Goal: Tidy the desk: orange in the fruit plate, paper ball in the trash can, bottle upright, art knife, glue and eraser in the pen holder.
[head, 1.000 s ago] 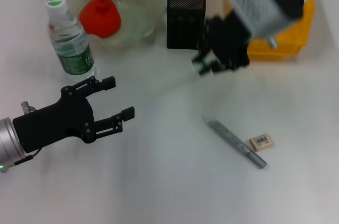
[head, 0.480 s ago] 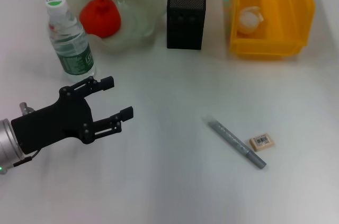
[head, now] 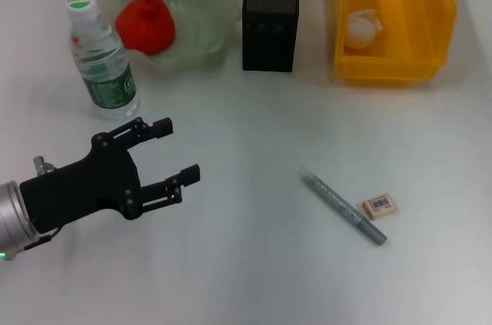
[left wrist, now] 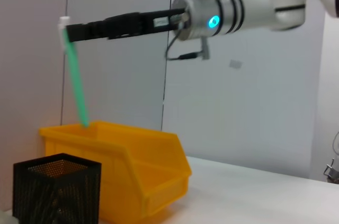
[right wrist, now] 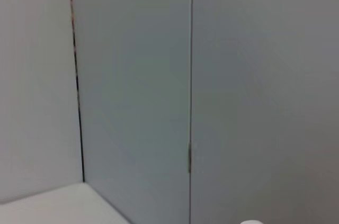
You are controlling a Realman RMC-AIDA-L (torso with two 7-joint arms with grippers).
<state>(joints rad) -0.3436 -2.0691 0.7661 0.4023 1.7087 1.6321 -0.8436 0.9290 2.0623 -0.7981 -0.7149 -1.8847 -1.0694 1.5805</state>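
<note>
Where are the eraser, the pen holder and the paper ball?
eraser (head: 380, 206), head view, its labelled top face.
pen holder (head: 269, 33), head view, its front mesh wall.
paper ball (head: 361, 30), head view, its middle, inside the yellow bin.

From my seat I can't read a single word or number anywhere. The eraser (head: 380, 206) carries a small white sticker with barcode-like dark bars, but no digits come through. The bottle (head: 101, 58) has a green label with pale markings and some print on its cap; both are too blurred for me to make out, and the other objects on the desk show no lettering I can see.
</note>
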